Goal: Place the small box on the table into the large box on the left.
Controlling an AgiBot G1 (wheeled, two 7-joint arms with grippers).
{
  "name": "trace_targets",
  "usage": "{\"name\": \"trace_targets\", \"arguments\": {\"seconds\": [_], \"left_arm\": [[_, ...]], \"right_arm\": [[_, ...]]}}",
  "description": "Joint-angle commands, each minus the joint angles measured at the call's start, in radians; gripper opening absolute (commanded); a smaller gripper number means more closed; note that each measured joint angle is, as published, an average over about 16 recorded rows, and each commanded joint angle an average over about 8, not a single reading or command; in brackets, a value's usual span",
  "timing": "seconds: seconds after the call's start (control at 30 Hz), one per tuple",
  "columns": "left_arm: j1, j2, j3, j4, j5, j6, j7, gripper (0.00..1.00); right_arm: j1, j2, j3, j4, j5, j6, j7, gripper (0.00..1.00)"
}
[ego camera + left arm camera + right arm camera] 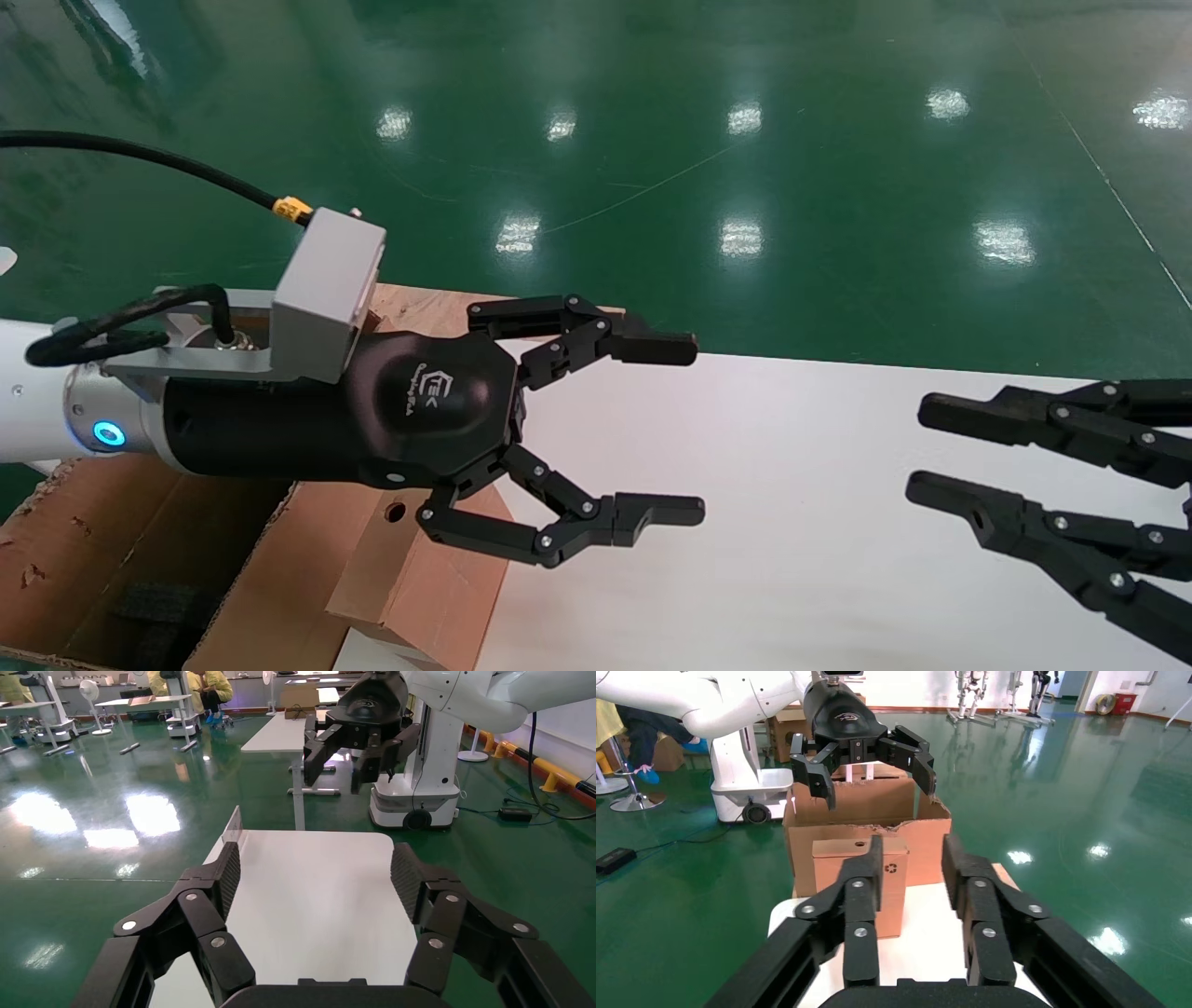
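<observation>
The small box (424, 578) (895, 885) stands upright on the white table (792, 559) (316, 910) (926, 934), with its holed face up and a recycling mark facing my right gripper. It stands against the large box (102, 540) (870, 804), a ragged-edged carton at the table's left end with black foam inside. My left gripper (697, 429) (316, 874) (876, 780) hovers open and empty above the table, its body over the small box. My right gripper (917, 450) (912, 853) (336, 769) is open and empty at the right, pointing toward the small box.
A bare wooden board (419, 303) (1011, 874) edges the table's far side by the large box. Shiny green floor (745, 140) surrounds the table. Another robot's white base (422, 804) stands beyond the table's right end.
</observation>
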Motion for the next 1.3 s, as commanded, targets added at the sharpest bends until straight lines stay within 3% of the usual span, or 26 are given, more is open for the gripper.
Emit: {"name": "trace_targets", "arguments": {"seconds": [0.03, 0.47, 0.73, 0.93, 1.3], "left_arm": [[0.0, 0.0, 0.0, 0.0, 0.0, 0.0, 0.0, 1.0], [-0.011, -0.016, 0.005, -0.016, 0.054, -0.037, -0.002, 1.0], [-0.096, -0.052, 0.04, -0.063, 0.251, -0.176, -0.085, 1.0], [-0.175, -0.053, 0.075, -0.074, 0.369, -0.214, -0.141, 1.0], [-0.181, -0.047, 0.084, -0.059, 0.378, -0.212, -0.157, 1.0]], "right_arm": [[0.0, 0.0, 0.0, 0.0, 0.0, 0.0, 0.0, 0.0], [0.0, 0.0, 0.0, -0.001, 0.0, 0.0, 0.0, 0.0], [0.001, 0.0, -0.001, -0.001, 0.001, 0.0, -0.001, 0.0], [0.001, 0.0, -0.001, -0.001, 0.0, 0.0, -0.001, 0.0], [0.001, 0.0, -0.001, -0.001, 0.0, 0.0, -0.001, 0.0]]}}
